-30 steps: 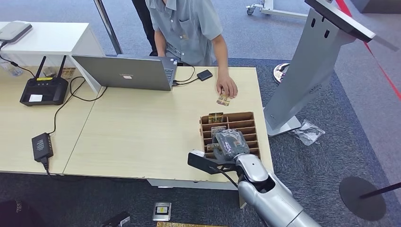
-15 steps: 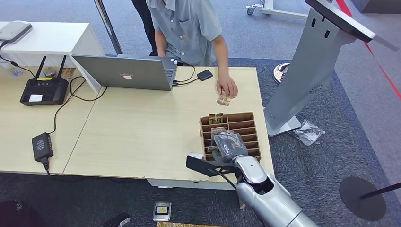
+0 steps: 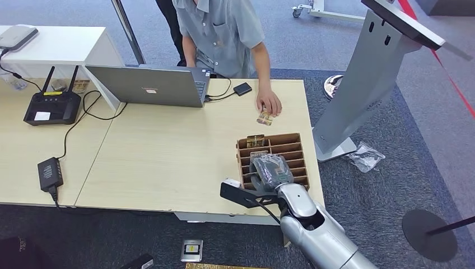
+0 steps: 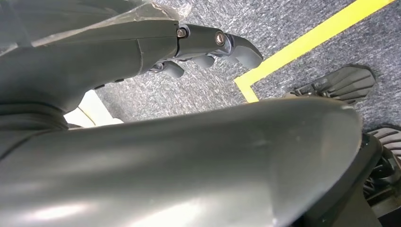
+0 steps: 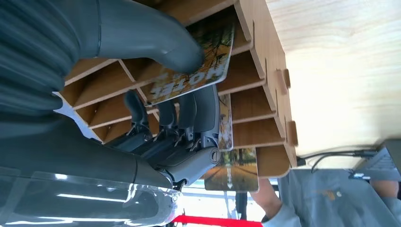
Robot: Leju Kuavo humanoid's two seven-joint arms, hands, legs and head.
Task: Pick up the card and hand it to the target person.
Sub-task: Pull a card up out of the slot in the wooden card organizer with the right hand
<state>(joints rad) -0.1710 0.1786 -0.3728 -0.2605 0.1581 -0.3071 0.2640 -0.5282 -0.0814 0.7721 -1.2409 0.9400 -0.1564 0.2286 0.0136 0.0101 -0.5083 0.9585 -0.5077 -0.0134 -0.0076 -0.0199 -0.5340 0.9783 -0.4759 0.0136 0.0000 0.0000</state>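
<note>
Right hand [image 5: 156, 123], fingers and thumb: the thick grey thumb [image 5: 156, 42] lies on the printed face of a card [image 5: 198, 66] and the darker fingers [image 5: 189, 113] curl in behind it, so the card is pinched between them, by appearance a firm hold. Card: printed with an autumn scene and lettering, its lower part standing in a slot of the wooden rack [image 5: 265, 71], its upper part projecting into the hand. Further cards: one a few slots farther on, one in the far slot [image 5: 231, 170]. Rack, from the head view: brown, slotted, set near the right edge of the pale table [image 3: 168, 151], the right hand [image 3: 271, 171] over its middle slots. Beyond the rack: a person [image 3: 224, 33] in a grey shirt seated at the far side of the table, one hand [image 3: 270, 103] resting on the table top next to a loose card [image 3: 264, 118]. Elsewhere on the table: a laptop [image 3: 148, 85], a router [image 3: 51, 105], a power brick [image 3: 49, 172]. Left hand [image 4: 208, 49]: hangs over grey carpet with a yellow floor line, fingers curled, nothing held. State of task, as judged: the grasp looks made, the card not yet drawn free of its slot; lifting it clear, carrying it across to the person and releasing it all remain.
</note>
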